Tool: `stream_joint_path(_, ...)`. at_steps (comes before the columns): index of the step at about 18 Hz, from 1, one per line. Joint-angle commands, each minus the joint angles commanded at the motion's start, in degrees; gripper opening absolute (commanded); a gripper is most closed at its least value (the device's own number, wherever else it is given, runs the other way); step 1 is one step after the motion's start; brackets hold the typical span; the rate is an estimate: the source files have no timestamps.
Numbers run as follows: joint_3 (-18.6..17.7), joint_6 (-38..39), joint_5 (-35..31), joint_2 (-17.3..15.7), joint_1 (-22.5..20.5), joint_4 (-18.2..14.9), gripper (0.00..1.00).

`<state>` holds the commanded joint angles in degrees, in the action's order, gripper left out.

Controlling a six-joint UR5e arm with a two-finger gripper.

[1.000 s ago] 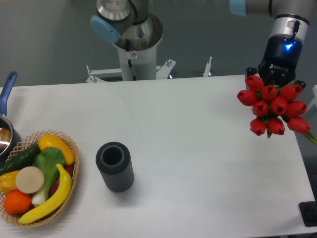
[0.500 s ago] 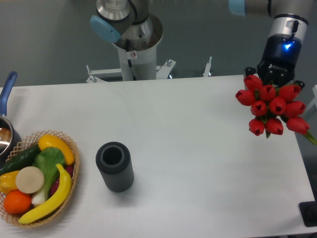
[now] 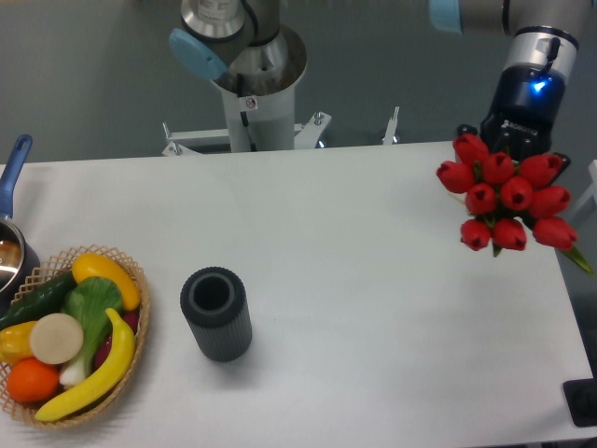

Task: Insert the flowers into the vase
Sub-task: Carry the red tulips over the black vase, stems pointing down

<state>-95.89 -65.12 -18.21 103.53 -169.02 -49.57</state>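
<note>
The flowers (image 3: 504, 198), a bunch of red tulip buds with green leaves, hang in the air above the table's far right side. My gripper (image 3: 516, 142) is just behind and above the buds, shut on the bunch; its fingertips and the stems are hidden by the buds. The vase (image 3: 215, 313), a short dark ribbed cylinder with a thick round rim, stands upright and empty on the white table (image 3: 373, 308) at the left of centre, far from the flowers.
A woven basket (image 3: 135, 322) of fruit and vegetables sits at the table's left front edge. A pot with a blue handle (image 3: 11, 177) is at the far left. The arm's base column (image 3: 252, 84) stands behind the table.
The gripper and the flowers have shifted slightly to the left and a little up. The vase and basket have not moved.
</note>
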Motion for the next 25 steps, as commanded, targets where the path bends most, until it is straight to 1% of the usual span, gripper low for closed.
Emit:
stream_joint_path(3, -0.97, -3.94, 5.09, 1.23, 2.64, 0.00, 0.39)
stream_joint_path(7, -2.90, -6.41, 10.64, 1.41, 6.33, 0.26, 0.39)
stream_joint_path(10, -4.13, -9.66, 17.39, 1.93, 8.71, 0.26, 0.39)
stream_joint_path(13, -5.19, -9.94, 22.67, 1.94, 10.29, 0.26, 0.39)
stream_joint_path(15, -5.28, -10.20, 25.93, 1.94, 11.34, 0.35, 0.39)
stream_joint_path(17, -5.80, -11.60, 27.61, 2.02, 13.19, 0.26, 0.39)
stream_joint_path(20, -7.30, -12.05, 31.12, 1.76, 14.42, 0.26, 0.38)
stream_joint_path(23, -7.56, -12.05, 31.39, 1.58, 16.53, 0.18, 0.38)
stream_joint_path(25, -8.70, -12.05, 31.48, 1.50, 17.67, 0.18, 0.38)
